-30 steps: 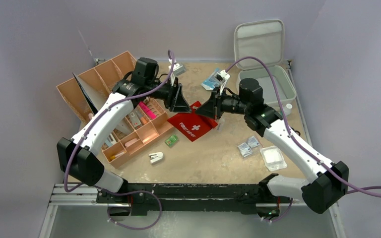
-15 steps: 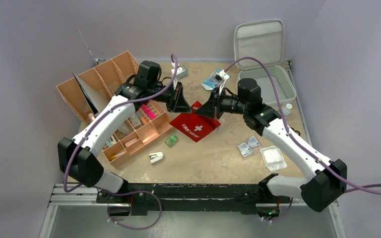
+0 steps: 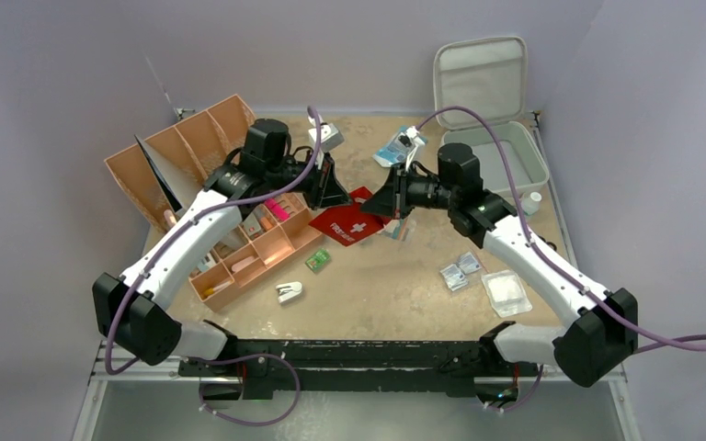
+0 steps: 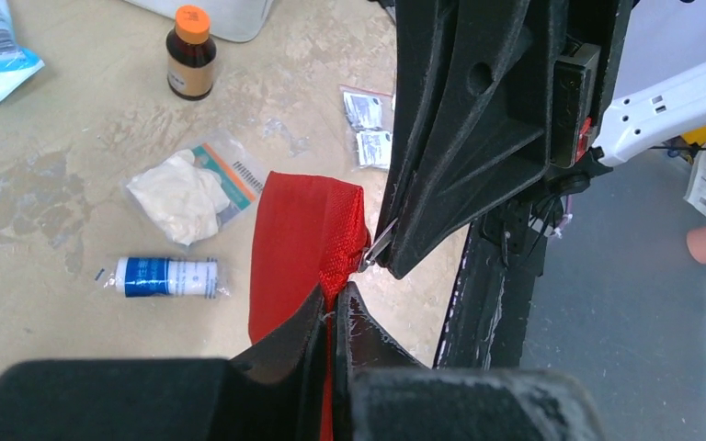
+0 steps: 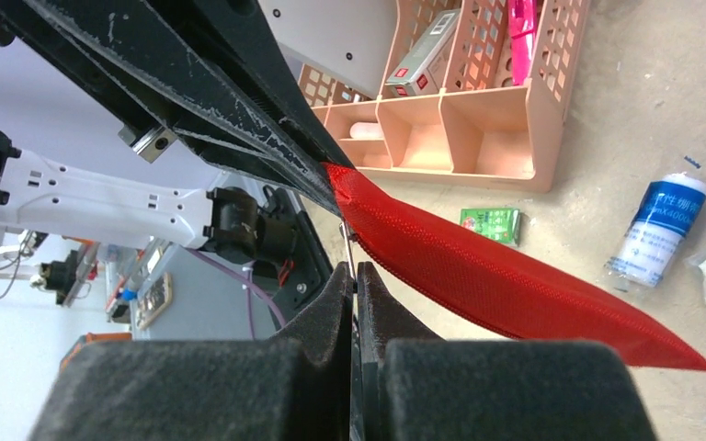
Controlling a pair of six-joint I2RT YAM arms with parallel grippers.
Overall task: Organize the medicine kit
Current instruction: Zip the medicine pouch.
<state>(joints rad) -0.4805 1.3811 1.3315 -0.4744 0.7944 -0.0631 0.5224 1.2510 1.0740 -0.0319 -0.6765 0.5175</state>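
Observation:
The medicine kit is a light grey hard case at the back right, its lid standing open; no gripper is near it. Mid-table, both grippers hold a flat red first-aid pouch off the table. My left gripper is shut on the pouch's woven corner. My right gripper is shut on the thin metal zipper pull next to that corner, with the pouch stretching away to the right. From above, the left gripper and right gripper almost touch tip to tip.
Tan divided trays with small items stand left. Under the pouch lie a blue-labelled tube, a bagged gauze and a brown bottle. A green box, sachets and a white box lie nearer the front.
My left gripper has shut on the pouch's corner. The pouch is still held off the table, about where it was before.

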